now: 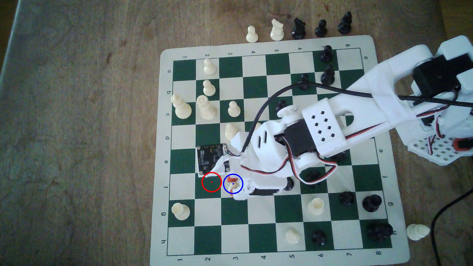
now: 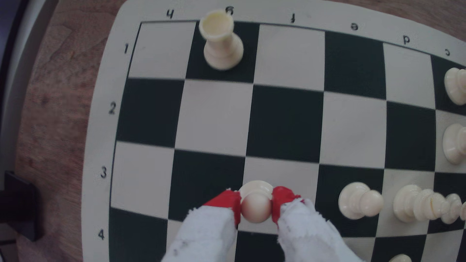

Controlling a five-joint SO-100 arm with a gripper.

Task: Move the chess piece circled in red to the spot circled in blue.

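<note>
The cream pawn (image 2: 256, 205) stands between my red-tipped fingers (image 2: 228, 202), which press on both sides of its ball head. My gripper (image 2: 256, 207) is shut on it over a light square. In the exterior view the pawn (image 1: 234, 186) shows partly inside the blue ring (image 1: 233, 183), under the gripper (image 1: 232, 184). The dark green square inside the red ring (image 1: 211, 182), just to the exterior view's left, is bare. Whether the pawn's base touches the board I cannot tell.
A cream rook (image 1: 180, 211) stands at the board's left edge in the exterior view. Cream pieces (image 1: 206, 107) cluster further up the board, and one cream pawn (image 1: 231, 131) sits close behind my wrist. Black pieces (image 1: 346, 198) stand to the right. Captured pieces (image 1: 276, 30) line the far board edge.
</note>
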